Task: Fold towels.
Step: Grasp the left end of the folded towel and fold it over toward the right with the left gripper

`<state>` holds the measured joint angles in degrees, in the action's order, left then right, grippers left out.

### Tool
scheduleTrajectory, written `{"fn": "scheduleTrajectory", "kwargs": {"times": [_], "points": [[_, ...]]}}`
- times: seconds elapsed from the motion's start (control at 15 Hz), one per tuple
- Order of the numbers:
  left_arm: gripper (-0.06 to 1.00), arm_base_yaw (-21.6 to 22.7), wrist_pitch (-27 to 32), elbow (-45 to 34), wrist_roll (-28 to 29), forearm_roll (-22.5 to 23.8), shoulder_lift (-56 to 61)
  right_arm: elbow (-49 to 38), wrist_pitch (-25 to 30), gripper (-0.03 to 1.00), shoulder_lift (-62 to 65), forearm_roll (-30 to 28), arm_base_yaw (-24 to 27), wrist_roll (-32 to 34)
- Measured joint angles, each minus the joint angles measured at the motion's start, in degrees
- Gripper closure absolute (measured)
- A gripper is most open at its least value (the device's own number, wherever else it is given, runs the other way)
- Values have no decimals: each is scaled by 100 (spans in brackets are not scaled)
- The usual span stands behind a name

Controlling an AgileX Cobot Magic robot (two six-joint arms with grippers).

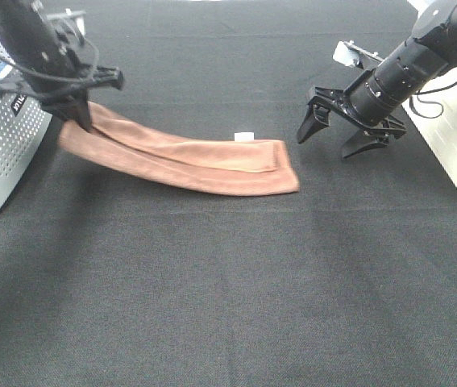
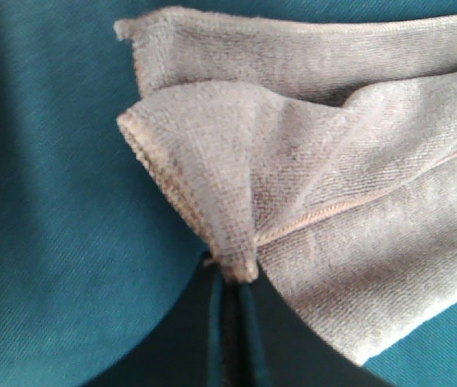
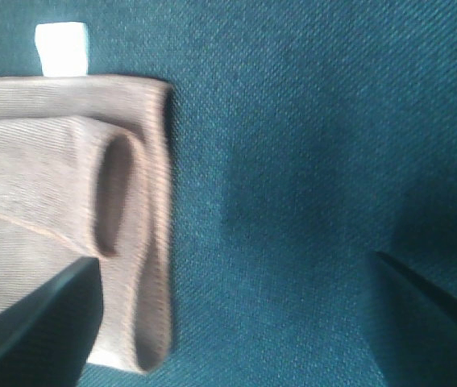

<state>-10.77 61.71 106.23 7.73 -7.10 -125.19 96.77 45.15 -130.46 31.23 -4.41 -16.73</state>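
- One brown towel, folded into a long strip, lies on the black table with its left end lifted
- Left gripper is at the towel's left end, its jaws pinched together on a corner of the cloth, which bunches into a peak there
- Right gripper hangs just beyond the towel's right end, jaws spread wide, holding nothing and clear of the cloth
- Small white label sticks out from the towel's far edge, near its right end
- Grey perforated basket stands just past the towel's left end
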Motion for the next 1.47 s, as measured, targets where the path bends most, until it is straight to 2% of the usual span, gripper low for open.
{"fn": "scheduleTrajectory", "kwargs": {"times": [0.07,0.2,0.33,0.47,0.6,0.93,1.07,1.2,1.27,1.33,1.47], "points": [[93,-11,23,57,6,-109,0,0,23,16,0,-6,0,0],[93,-183,-160,69,-40,-934,-6,0,57,16,0,-6,0,0],[93,-441,-573,69,-178,-1868,-126,0,57,16,0,-6,0,0],[93,-705,-1112,80,-281,-2521,-424,0,57,16,0,-6,0,0],[93,-1026,-1536,321,-315,-2865,-877,0,80,16,0,-6,0,0],[92,-1404,-1742,1077,-235,-2951,-1478,0,97,16,0,-6,0,0],[79,-1467,-1776,1278,-17,-3014,-1679,0,103,16,0,-11,0,0],[52,-1473,-1902,1329,40,-3363,-1742,0,109,16,0,-11,0,0],[34,-1473,-1988,1369,-23,-3575,-1742,0,120,16,0,-23,0,0],[28,-1473,-2091,1381,-166,-3753,-1742,0,160,16,0,-23,0,0],[24,-1461,-2131,1381,-573,-3867,-1667,0,275,16,0,17,0,0]]}}
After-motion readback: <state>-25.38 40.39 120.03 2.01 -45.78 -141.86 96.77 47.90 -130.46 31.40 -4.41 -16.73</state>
